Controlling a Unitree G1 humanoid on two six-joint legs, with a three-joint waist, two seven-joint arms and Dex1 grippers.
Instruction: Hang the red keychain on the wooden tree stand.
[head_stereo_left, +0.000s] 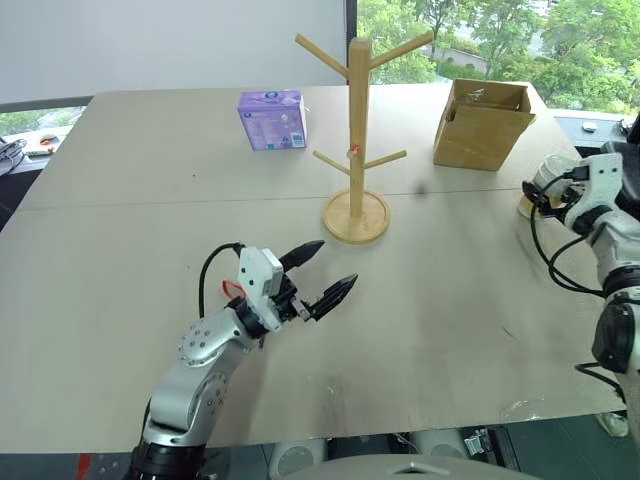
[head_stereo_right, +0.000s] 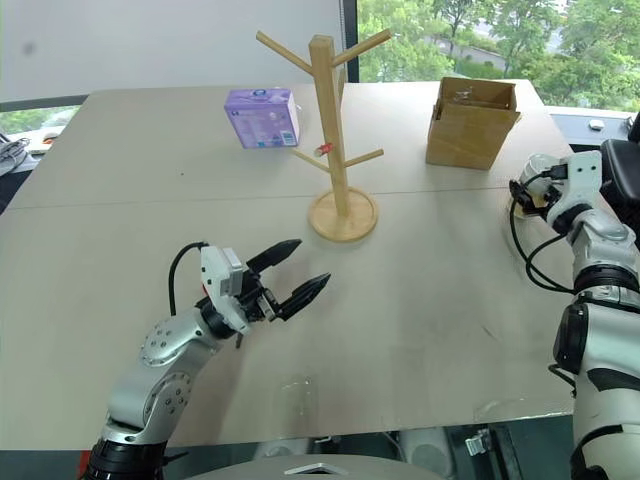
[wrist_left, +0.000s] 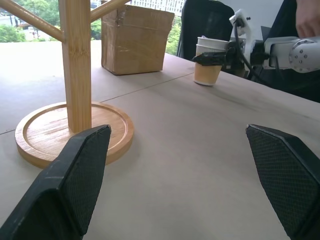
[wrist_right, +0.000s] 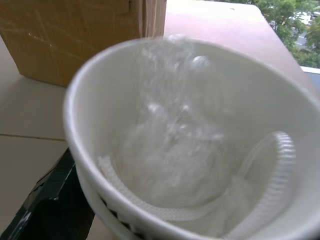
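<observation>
Left eye view | one wooden tree stand (head_stereo_left: 357, 130) | one cardboard box (head_stereo_left: 482, 124) | left tool (head_stereo_left: 325, 275) wide | right tool (wrist_left: 212, 58) around one paper cup (wrist_left: 208, 69)

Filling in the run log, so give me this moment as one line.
left gripper open above table near wooden tree stand | right gripper at paper cup | small red item on a lower peg

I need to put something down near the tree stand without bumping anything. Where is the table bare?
The widest bare patch of the table lies between the wooden tree stand, the left tool and the paper cup at the right edge. Another lies left of the purple box. It is tighter between the stand and the cardboard box.
</observation>
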